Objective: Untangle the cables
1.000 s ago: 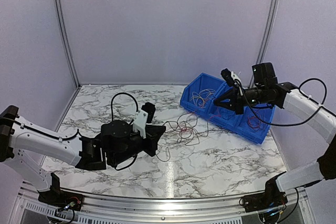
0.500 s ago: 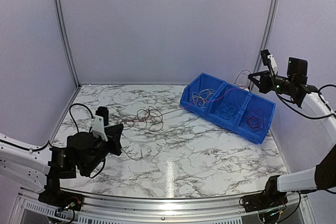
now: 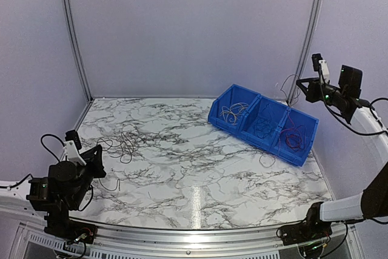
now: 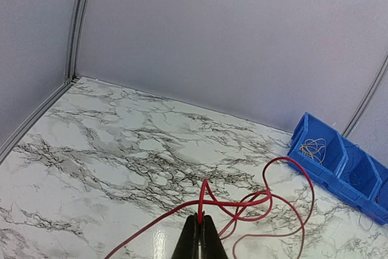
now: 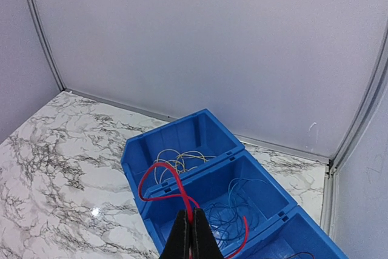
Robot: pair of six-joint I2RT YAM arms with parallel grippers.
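Cables (image 3: 121,144): loose tangle of thin loops held up above table (image 3: 182,174), far left side, just ahead of left end effector (image 4: 200,219). Left end effector closed, pinching red strand (image 4: 267,197) that loops out over marble. Right end effector (image 5: 189,215) held high above right end of blue bin (image 5: 194,130), closed on second red strand (image 5: 159,171) arching over bin. Bin has three compartments: pale cables in left, dark blue in middle, red in right. Small stray loop (image 3: 265,161) on table just in front of bin.
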